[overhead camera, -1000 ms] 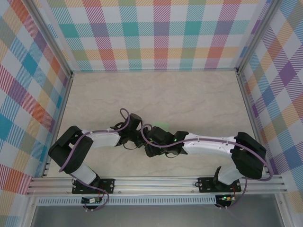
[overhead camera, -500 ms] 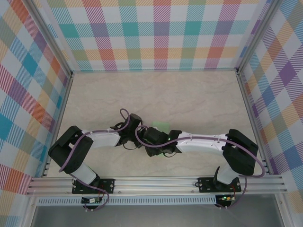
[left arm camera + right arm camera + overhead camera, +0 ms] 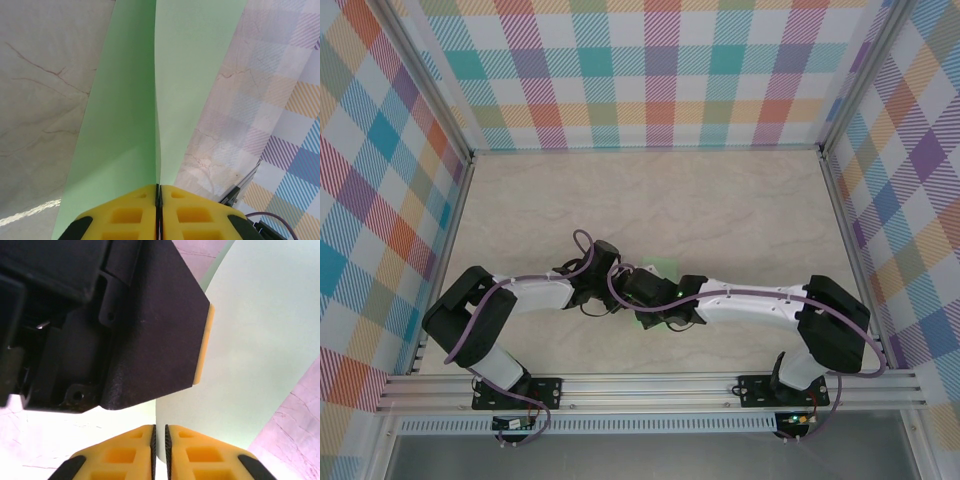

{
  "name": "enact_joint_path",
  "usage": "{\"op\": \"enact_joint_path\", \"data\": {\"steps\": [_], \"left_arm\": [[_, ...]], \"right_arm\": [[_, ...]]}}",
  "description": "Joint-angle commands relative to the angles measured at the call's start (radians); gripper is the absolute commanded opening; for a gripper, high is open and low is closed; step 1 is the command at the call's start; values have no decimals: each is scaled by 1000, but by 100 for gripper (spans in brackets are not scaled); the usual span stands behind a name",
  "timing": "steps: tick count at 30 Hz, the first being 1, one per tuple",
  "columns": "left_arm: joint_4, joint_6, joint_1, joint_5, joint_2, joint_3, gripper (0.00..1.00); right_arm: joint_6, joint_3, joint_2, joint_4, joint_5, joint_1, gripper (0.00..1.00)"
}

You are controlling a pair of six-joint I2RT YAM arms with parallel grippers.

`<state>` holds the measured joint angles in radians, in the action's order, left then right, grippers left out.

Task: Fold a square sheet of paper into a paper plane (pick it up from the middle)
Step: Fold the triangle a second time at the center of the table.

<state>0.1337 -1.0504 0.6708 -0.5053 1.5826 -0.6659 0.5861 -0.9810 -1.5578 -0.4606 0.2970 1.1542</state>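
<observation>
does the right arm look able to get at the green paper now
Likely yes: the right gripper is closing on the square sheet of paper, beside the left gripper, which pinches it.

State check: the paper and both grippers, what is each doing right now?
square sheet of paper: bent double along a middle line, pinched at the bend, not yet a plane.
left gripper: shut on the paper's bend.
right gripper: closing on the paper's edge, close beside the left gripper.

Square sheet of paper [image 3: 661,265] largely under the right arm [image 3: 750,298].
</observation>
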Motion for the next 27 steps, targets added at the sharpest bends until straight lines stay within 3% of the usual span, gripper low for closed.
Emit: {"op": "enact_joint_path", "data": {"steps": [1,4,6,11,15,19,24,27], "left_arm": [[-15,13,-8,-11,-32,-11,12],[-16,14,-8,-8,-45,-10,11],[-54,29,-8,3,-53,-20,25],[-145,54,-8,55,-86,-27,45],[-267,66,-8,164,-150,-23,51],[-307,73,-4,195,-201,-5,49],[-296,95,27,153,-218,6,31],[-285,110,56,126,-201,2,25]], "right_arm": [[-9,-5,13,-29,13,6,11],[-9,-13,1,-35,13,6,7],[-8,-17,-6,-39,10,6,6],[10,5,13,-20,-11,-13,4],[20,59,58,30,-83,-61,4],[8,126,104,111,-247,-152,4],[8,192,159,187,-420,-279,5],[9,214,175,209,-487,-331,6]]}}
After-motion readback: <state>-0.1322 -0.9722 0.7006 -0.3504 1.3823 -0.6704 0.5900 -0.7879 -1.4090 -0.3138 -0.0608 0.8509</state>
